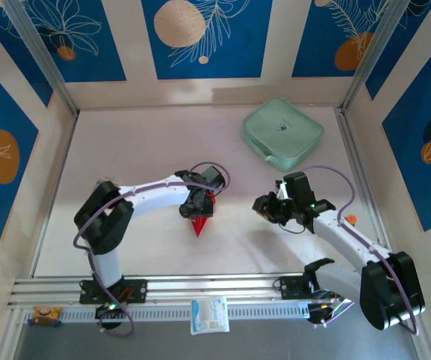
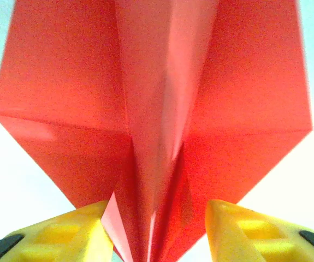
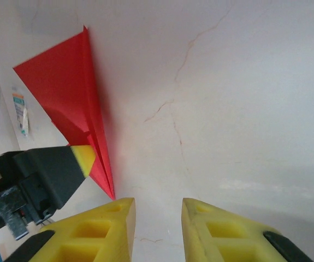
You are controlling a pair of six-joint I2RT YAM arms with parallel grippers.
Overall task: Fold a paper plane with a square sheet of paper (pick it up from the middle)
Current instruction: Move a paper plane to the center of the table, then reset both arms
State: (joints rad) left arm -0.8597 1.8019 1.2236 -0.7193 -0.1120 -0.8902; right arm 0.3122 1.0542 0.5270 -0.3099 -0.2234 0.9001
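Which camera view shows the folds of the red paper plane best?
Left wrist: the slim bright red paper plane is close up, centre crease and wing folds plain. The right wrist view gives its side outline; the top view, a small red tip by the left hand.

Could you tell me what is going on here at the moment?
The left gripper straddles the centre fold of the red paper plane in the middle of the table; whether it actually clamps the paper is unclear. The right gripper is close beside the plane, jaws apart with nothing between them.
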